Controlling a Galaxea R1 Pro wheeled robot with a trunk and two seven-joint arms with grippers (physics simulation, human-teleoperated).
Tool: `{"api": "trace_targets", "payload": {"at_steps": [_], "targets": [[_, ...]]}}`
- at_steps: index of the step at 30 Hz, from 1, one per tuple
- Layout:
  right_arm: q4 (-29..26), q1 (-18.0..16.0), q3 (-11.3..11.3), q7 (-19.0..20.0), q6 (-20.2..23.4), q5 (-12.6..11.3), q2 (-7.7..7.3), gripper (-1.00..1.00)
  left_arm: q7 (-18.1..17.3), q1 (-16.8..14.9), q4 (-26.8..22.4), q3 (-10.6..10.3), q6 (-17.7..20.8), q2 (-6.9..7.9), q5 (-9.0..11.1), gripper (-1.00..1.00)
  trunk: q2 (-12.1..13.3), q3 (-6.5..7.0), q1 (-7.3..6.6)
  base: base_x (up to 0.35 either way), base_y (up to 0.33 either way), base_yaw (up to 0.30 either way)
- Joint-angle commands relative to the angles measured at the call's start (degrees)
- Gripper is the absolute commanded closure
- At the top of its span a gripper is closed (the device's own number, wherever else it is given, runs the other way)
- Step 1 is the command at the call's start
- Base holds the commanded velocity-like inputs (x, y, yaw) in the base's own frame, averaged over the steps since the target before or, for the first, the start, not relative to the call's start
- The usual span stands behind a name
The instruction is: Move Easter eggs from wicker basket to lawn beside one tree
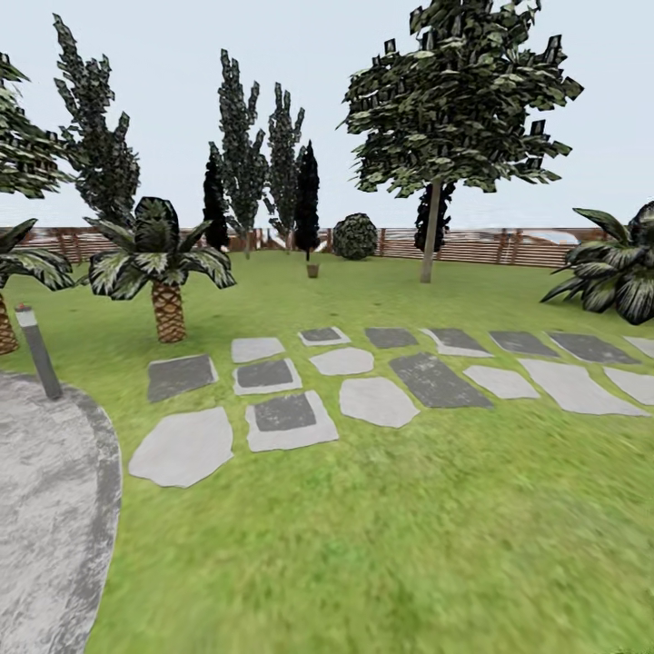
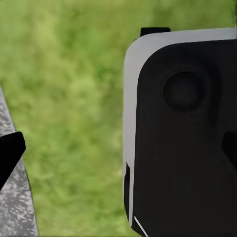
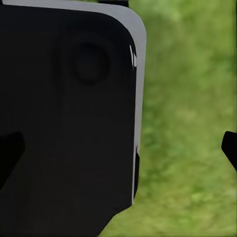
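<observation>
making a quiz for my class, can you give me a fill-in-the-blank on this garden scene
1. The wicker basket stands far off on the ____.
2. The stepping stones lie ____ the camera and the basket.
3. Right of the basket rises the tree, in front of a wooden ____.
4. The grey patio is at the head view's lower ____.

Missing: lawn; between; fence; left

Stepping stones (image 1: 381,381) cross the lawn (image 1: 409,545); beyond, the wicker basket (image 1: 312,270) sits left of the tree (image 1: 431,232).

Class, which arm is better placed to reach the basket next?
Neither yet: the basket stands far across the lawn, past the stepping stones. It lies just left of centre, so perhaps left.
</observation>
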Motion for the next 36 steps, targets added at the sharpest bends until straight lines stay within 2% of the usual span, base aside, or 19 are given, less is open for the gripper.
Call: {"api": "trace_targets", "payload": {"at_steps": [1,7,30,36], "targets": [[0.09,-0.08,-0.01,0.20,0.09,0.03,-0.01,-1.00,-0.04,0.04,-0.12,0.03,-0.01,0.01,-0.01,-1.00,-0.02,-0.05,0.03,0.282,0.000,-0.276],[0.10,-0.08,-0.05,0.07,0.11,0.01,-0.01,-1.00,-0.04,0.04,-0.12,0.03,-0.01,0.01,-0.01,-1.00,-0.02,-0.05,0.03,0.280,0.000,-0.205],[0.08,-0.08,-0.14,0.04,0.11,-0.07,-0.05,-1.00,-0.04,0.04,-0.12,0.03,-0.01,0.01,-0.01,-1.00,-0.02,-0.05,0.03,0.257,0.000,-0.006],[0.07,-0.08,-0.05,0.04,0.11,0.01,-0.02,-1.00,-0.04,0.04,-0.12,0.03,-0.01,0.01,-0.01,-1.00,-0.02,-0.05,0.03,0.245,0.000,-0.147]]}}
